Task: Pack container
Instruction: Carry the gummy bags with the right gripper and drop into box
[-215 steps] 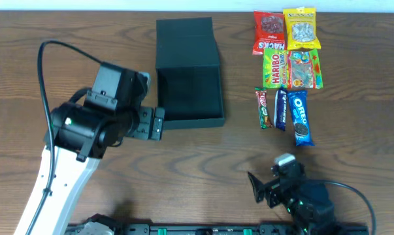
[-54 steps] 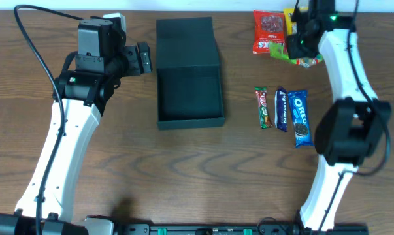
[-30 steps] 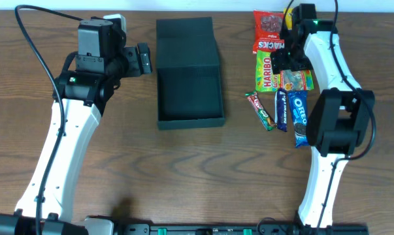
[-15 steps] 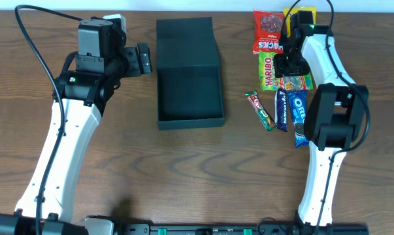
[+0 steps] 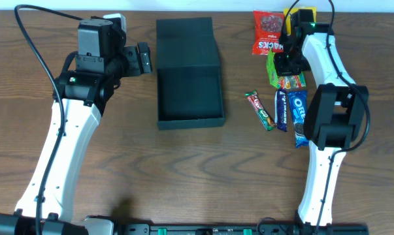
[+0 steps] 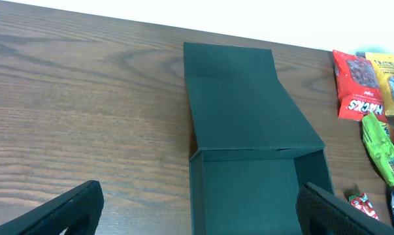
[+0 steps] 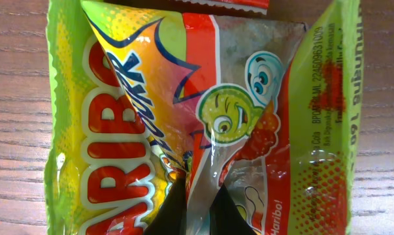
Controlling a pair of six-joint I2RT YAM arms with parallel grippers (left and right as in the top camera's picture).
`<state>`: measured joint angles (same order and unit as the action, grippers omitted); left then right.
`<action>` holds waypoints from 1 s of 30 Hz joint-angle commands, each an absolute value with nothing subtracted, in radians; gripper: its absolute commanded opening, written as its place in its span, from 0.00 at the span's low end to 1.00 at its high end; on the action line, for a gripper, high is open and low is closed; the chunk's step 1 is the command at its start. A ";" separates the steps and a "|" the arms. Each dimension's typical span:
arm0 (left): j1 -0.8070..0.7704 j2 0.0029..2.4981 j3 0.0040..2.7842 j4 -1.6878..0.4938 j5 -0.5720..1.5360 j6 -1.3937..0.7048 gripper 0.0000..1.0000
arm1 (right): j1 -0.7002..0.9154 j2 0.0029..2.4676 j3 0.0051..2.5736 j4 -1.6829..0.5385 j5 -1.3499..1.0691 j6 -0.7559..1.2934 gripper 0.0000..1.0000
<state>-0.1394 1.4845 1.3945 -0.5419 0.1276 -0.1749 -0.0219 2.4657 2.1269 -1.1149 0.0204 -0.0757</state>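
Evidently the right gripper (image 5: 288,64) pinches a fold of the Haribo bag (image 7: 183,98), which looks soft, light and crinkly. The left gripper (image 5: 143,59) hangs spread wide just beside the container (image 5: 189,98), light stiff cardboard lying open between the arms and probably best held by a wall.

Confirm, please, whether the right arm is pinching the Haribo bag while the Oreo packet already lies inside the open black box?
Not quite: the overhead view shows the box empty and the Oreo packet on the table to its right. The right jaws do pinch the Haribo bag.
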 commanded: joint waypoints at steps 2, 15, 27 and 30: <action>-0.137 1.464 1.392 -0.529 0.123 -0.153 0.95 | -0.025 2.506 2.150 -1.168 0.019 -0.029 0.01; -0.131 1.464 1.430 -0.515 0.117 -0.076 0.95 | 0.072 2.178 2.233 -1.184 -0.028 -0.072 0.01; -0.033 1.359 1.432 -0.516 0.094 -0.022 0.95 | 0.311 2.149 2.216 -1.276 -0.319 -0.649 0.01; 0.011 1.306 1.432 -0.516 0.094 -0.022 0.95 | 0.377 2.153 2.213 -1.274 -0.319 -0.741 0.01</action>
